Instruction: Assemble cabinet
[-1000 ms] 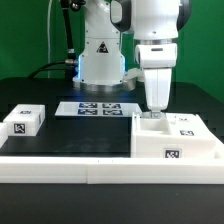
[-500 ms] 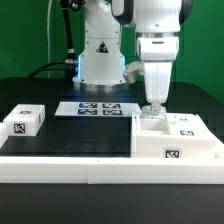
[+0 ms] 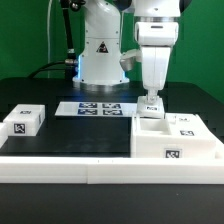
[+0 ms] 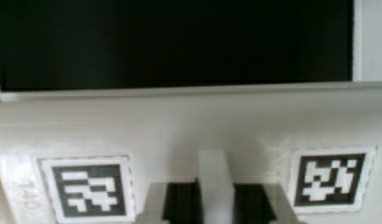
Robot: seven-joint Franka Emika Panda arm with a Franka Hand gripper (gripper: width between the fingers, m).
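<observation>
Black table bears block, marker board

Cabinet body with two tags, panel between dark fingers; black table

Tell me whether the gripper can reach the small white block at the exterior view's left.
Probably yes: the block sits uncovered, with nothing standing in between. But the gripper seems to be pinching a white part first.

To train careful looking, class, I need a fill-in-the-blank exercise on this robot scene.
The small block lies at the exterior view's ___. The gripper hangs over the cabinet box, at the exterior view's ___. The marker board lies on a table coloured ___.
Missing: left, right, black.
</observation>
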